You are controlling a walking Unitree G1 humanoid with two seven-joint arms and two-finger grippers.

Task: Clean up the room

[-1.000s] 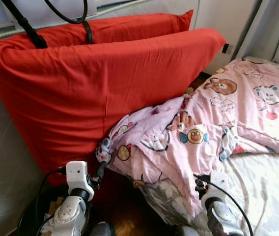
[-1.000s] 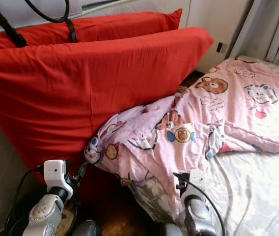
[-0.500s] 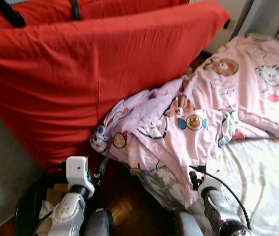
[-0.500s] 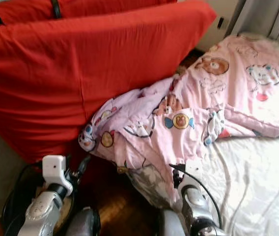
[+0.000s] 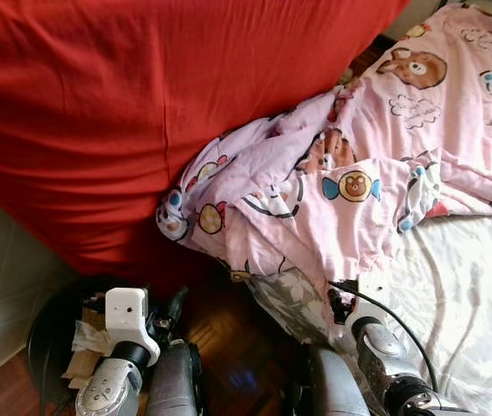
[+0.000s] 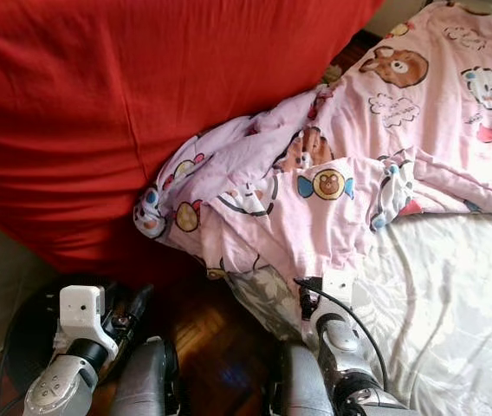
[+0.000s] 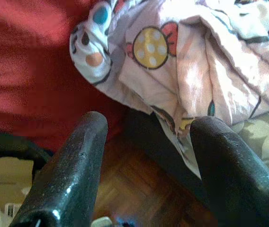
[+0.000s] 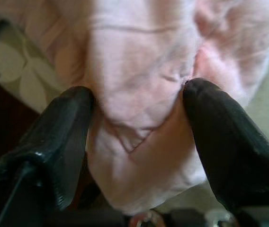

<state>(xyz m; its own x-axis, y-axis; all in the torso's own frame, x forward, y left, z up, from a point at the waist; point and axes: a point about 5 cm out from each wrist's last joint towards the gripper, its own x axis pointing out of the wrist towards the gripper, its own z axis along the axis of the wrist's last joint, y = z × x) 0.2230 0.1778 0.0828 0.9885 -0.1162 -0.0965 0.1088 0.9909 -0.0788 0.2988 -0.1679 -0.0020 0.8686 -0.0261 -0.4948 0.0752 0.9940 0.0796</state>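
Beside the bed (image 5: 480, 303), I held my right gripper (image 8: 137, 118) open astride the pink blanket's (image 5: 359, 173) hanging corner, nearer than my open, empty left gripper (image 7: 146, 142).

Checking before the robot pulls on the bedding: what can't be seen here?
- Blanket: far end cut off by eye views' edge.
- Right gripper: blanket lies between the fingers; whether they pinch it, cannot tell.
- Bin contents: partly hidden behind left gripper, fingers apart.

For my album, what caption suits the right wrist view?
Right gripper open, its fingers straddling a fold of the pink blanket.
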